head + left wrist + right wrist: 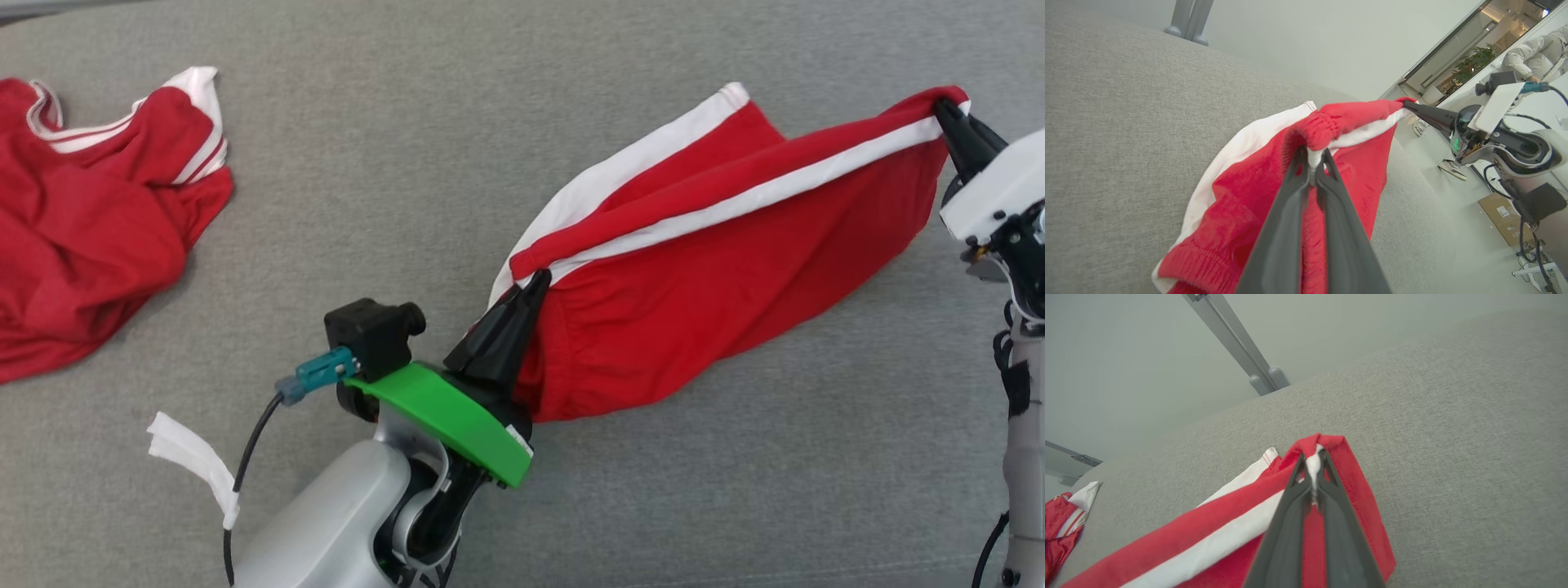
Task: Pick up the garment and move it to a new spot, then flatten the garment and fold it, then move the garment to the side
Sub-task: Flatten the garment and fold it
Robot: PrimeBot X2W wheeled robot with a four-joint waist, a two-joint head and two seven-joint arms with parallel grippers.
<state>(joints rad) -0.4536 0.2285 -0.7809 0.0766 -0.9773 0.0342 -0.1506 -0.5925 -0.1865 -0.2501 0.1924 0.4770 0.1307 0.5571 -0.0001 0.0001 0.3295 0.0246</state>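
The garment [710, 278] is a pair of red shorts with white side stripes, hanging stretched between my two grippers above the grey cloth surface. My left gripper [539, 282] is shut on the elastic waistband end at the lower left; the left wrist view shows its fingers pinching that waistband [1327, 122]. My right gripper [947, 106] is shut on the hem corner at the upper right. In the right wrist view the hem [1331, 445] wraps over its fingertips. The garment's lower edge sags toward the surface.
A second red and white garment [90, 220] lies crumpled at the far left of the grey surface [408, 163]. A white strip of tape [196, 461] hangs by my left arm's cable. In the left wrist view a person [1531, 57] is in the background, and a cardboard box [1502, 216] sits on the floor.
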